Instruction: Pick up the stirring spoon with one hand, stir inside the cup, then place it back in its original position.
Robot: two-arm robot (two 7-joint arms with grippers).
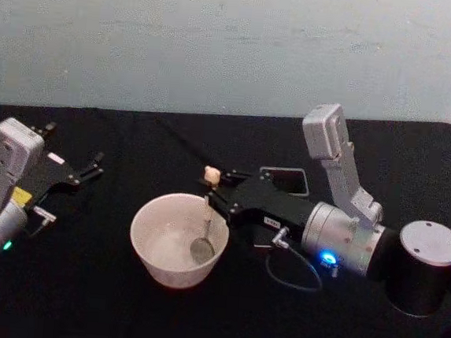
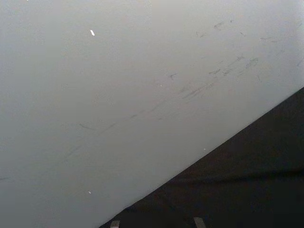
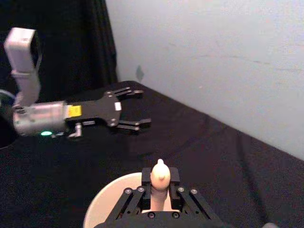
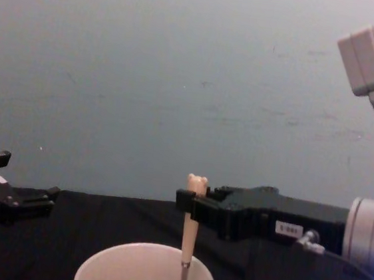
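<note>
Stirring step, judging by the pose: the right gripper (image 1: 210,187), reaching in from 3 o'clock, is clamped on the beige handle of the stirring spoon (image 4: 189,234); the spoon stands upright, its metal bowl low inside the cream-white cup (image 1: 149,210) (bear head poking above the grip); the left gripper (image 1: 73,144), spread and holding nothing, sits idle at 9 o'clock; next, lift clear of the rim and return the spoon, probably to the dark holder box (image 1: 284,171) at the cup's 2 o'clock.
</note>
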